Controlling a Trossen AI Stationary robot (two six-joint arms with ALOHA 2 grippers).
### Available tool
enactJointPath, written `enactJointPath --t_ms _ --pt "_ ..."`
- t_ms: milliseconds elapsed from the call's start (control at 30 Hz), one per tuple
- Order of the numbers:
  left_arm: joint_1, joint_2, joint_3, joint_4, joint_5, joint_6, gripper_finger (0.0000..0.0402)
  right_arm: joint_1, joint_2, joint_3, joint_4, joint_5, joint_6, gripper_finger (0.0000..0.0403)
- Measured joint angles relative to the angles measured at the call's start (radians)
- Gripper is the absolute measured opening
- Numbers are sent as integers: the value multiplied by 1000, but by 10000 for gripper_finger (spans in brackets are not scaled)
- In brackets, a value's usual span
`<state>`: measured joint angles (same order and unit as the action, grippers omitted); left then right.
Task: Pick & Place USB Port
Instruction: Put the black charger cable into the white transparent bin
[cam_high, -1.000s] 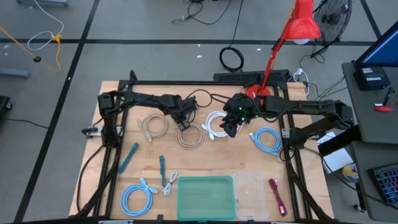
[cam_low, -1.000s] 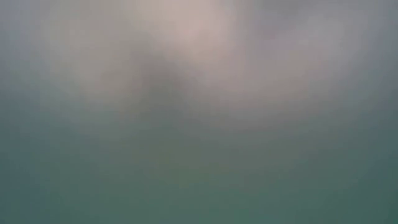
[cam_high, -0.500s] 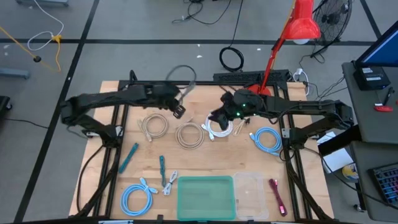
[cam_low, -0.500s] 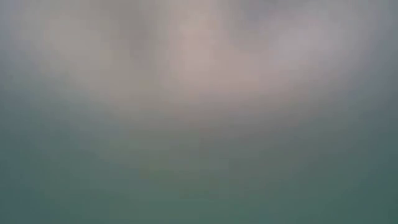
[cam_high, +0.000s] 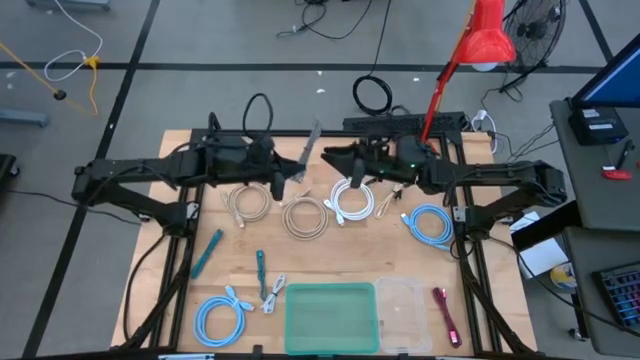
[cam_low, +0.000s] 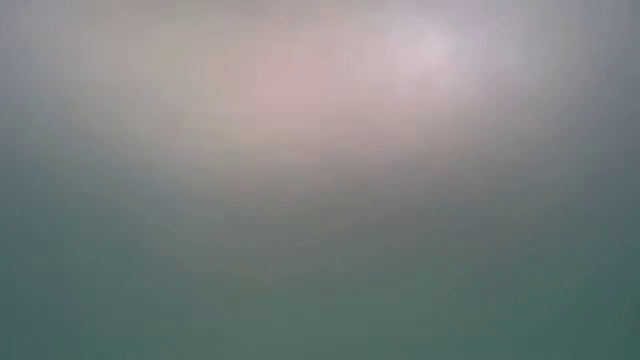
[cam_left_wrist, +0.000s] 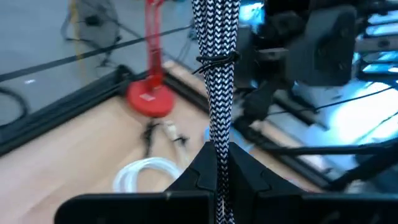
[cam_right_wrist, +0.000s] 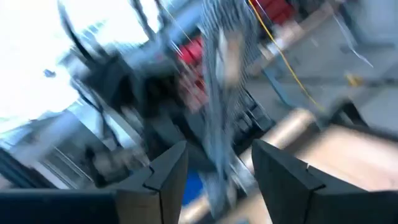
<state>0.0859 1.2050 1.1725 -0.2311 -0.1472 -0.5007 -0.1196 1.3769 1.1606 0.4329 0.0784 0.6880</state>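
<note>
Both arms reach inward, raised over far centre. Left gripper (cam_left_wrist: 219, 165): fingers (cam_left_wrist: 249, 171) pinched together. Right gripper (cam_right_wrist: 214, 171): fingers (cam_right_wrist: 168, 171) apart, facing left gripper.

The black-and-white braided cable (cam_left_wrist: 216, 74) has a woven cloth sheath with a rough zigzag weave, bound by a thin dark tie. The pale wooden tabletop (cam_high: 330, 265) looks smooth and matt, framed by matt black metal rails (cam_high: 190, 250). The coiled white cable (cam_left_wrist: 146, 174) is smooth, slightly glossy plastic. The red lamp base (cam_left_wrist: 149, 99) shines like painted metal. The green tray (cam_high: 331, 318) looks like matt plastic beside a clear glossy plastic box (cam_high: 405, 312).
</note>
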Motion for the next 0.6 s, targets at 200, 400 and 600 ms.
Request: enactJointPath --t_ms 200,400,600 --pt "-48 46 0 65 5 -8 12 0 21 0 28 -1 -7 187" --pt "-43 68 -1 102 12 -5 12 12 57 -1 31 -2 21 190" --pt "-28 66 -1 87 20 7 12 24 76 0 62 -1 0 175"
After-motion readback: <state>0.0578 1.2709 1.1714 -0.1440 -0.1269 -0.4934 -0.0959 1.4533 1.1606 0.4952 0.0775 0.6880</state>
